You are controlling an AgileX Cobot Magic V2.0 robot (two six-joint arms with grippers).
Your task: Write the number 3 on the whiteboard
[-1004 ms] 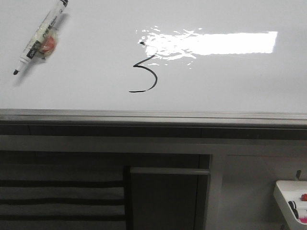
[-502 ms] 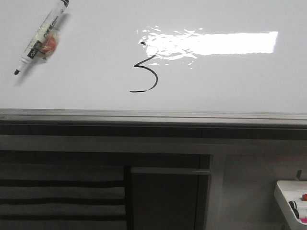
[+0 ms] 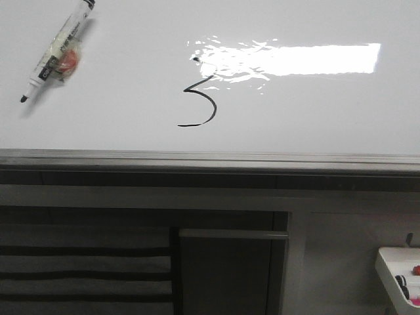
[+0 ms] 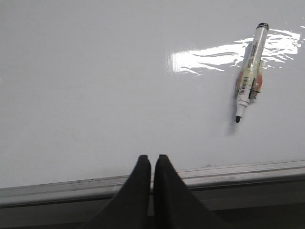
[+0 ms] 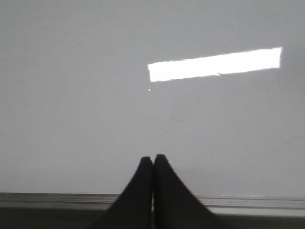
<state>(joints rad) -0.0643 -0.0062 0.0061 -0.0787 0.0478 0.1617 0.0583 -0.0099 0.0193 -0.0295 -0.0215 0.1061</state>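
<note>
The whiteboard [image 3: 315, 111] is a glossy white board with a bright rectangular glare and a grey edge rail. A thin black number 3 [image 3: 199, 105] is drawn on it beside the glare, its upper part faint with a dot. A black marker [image 3: 58, 51] lies uncapped on the board at the far left; it also shows in the left wrist view [image 4: 250, 74]. My left gripper [image 4: 152, 158] is shut and empty over the board's edge rail. My right gripper [image 5: 153, 158] is shut and empty over the board's edge. Neither gripper shows in the front view.
The grey metal rail [image 3: 210, 159] runs along the board's near edge. Below it are dark cabinet frames. A small white tray [image 3: 401, 275] with red and black markers sits at the lower right.
The marker has drifted very slightly in the front view; nothing else has visibly changed.
</note>
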